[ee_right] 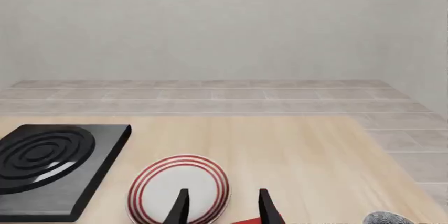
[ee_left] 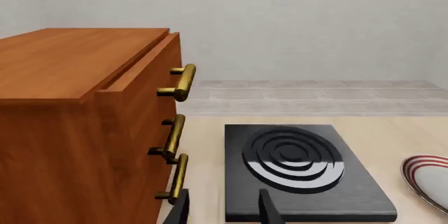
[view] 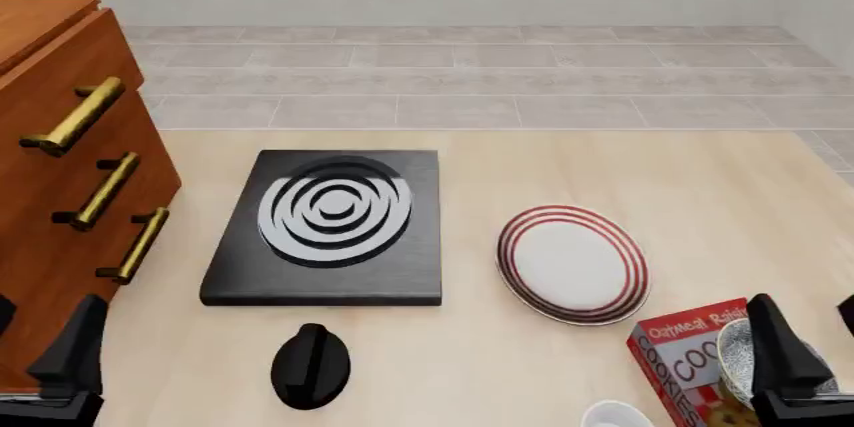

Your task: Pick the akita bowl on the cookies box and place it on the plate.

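Akita bowl (view: pixel 742 355) on cookies box (view: pixel 683 357) at near right corner of surface (view: pixel 721 197), partly hidden behind right tool (view: pixel 805 347). Right tool spread, empty, over the box. Plate (view: pixel 573 263) just left of and beyond box, apart from it. Black slab (view: pixel 327 227) with grey-white rings left of plate. Left tool (ee_left: pixel 224 208) spread, empty, near wooden cabinet (view: pixel 67 167) at left.
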